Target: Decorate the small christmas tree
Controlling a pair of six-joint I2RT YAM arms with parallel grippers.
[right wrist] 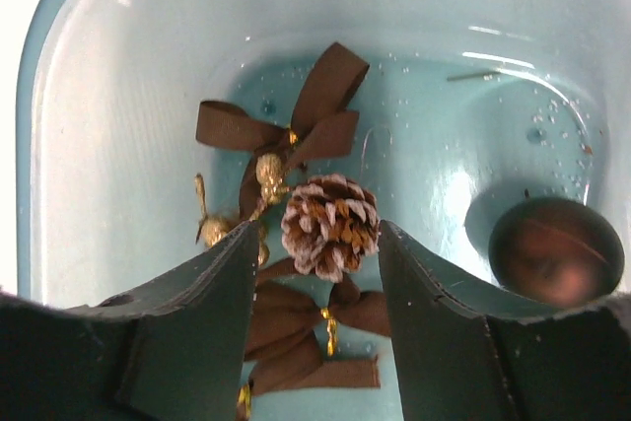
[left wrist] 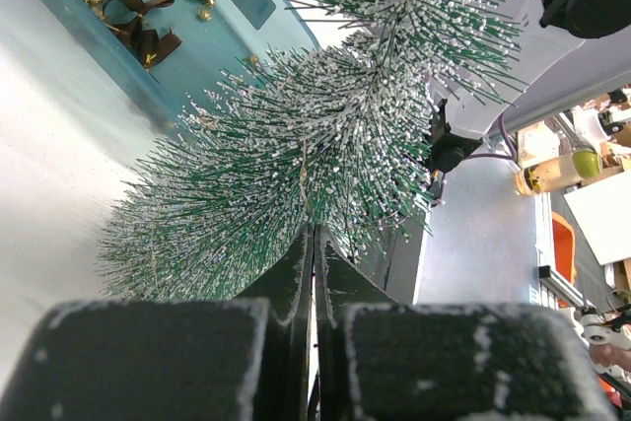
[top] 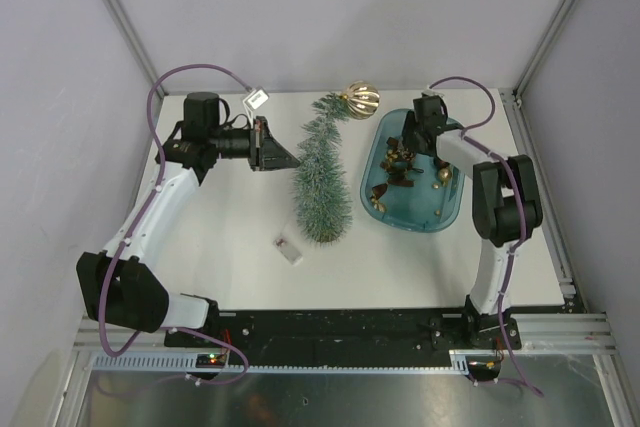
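The small christmas tree (top: 322,187), a frosted green bristly cone, stands mid-table with its tip up. My left gripper (top: 290,159) is shut, its tips (left wrist: 315,234) right against the tree's bristles (left wrist: 296,145); nothing shows between the jaws. My right gripper (top: 405,147) hangs open inside the blue tray (top: 415,212). In the right wrist view its fingers (right wrist: 320,244) stand on either side of a frosted pine cone (right wrist: 330,226) without touching it. Brown ribbon bows (right wrist: 296,125) and small gold pieces (right wrist: 212,229) lie around the cone.
A gold striped ball (top: 361,99) rests at the tree's tip. A dark brown ball (right wrist: 555,248) sits in the tray right of the gripper. A small clear packet (top: 288,249) lies near the tree's wide end.
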